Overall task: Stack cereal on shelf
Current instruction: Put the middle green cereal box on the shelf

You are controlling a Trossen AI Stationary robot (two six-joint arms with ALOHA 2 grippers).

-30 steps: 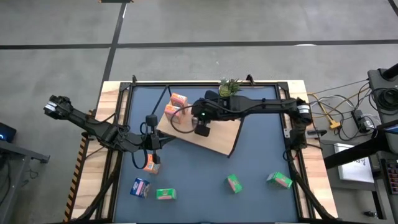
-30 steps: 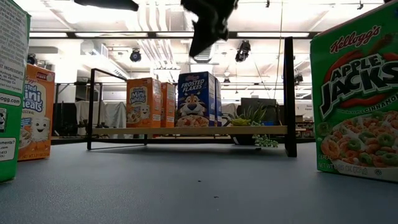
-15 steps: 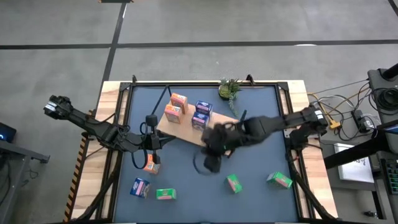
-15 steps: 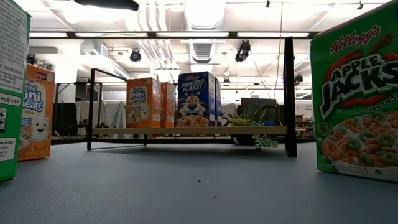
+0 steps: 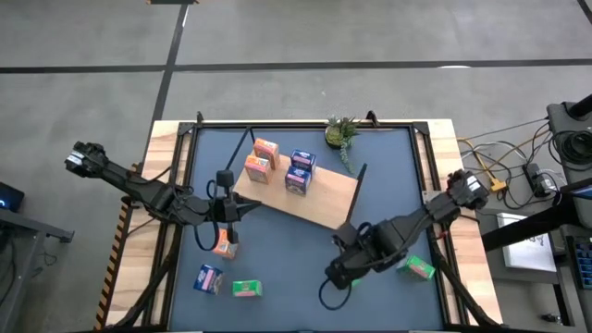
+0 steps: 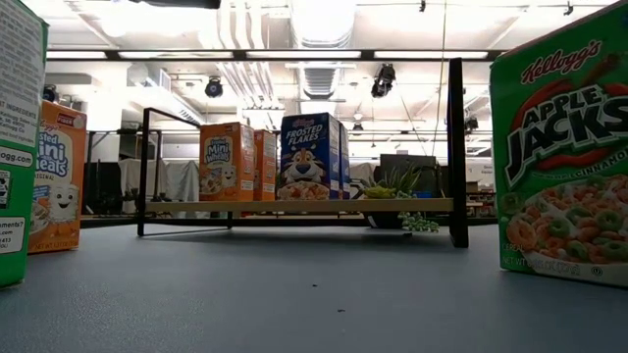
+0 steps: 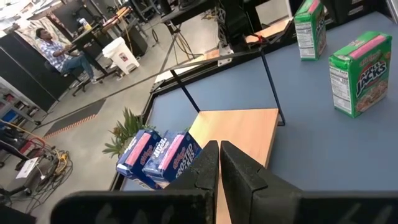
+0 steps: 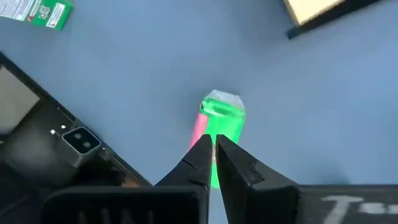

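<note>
A small green potted plant [image 5: 340, 130] stands at the far edge of the dark blue tabletop [image 5: 388, 203]. Beyond the table, a seated person [image 7: 57, 55] sits beside a white bin [image 7: 121, 55].

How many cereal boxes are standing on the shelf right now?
4 on the shelf: orange box, second orange box, blue box, second blue box, all clustered at its left end. None look hidden.

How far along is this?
Done: two orange boxes and two blue boxes stand on the shelf. In hand: right end effector, shut, over a green box; left end effector waits. Remaining on the table: three green, one orange box, one blue box.
</note>
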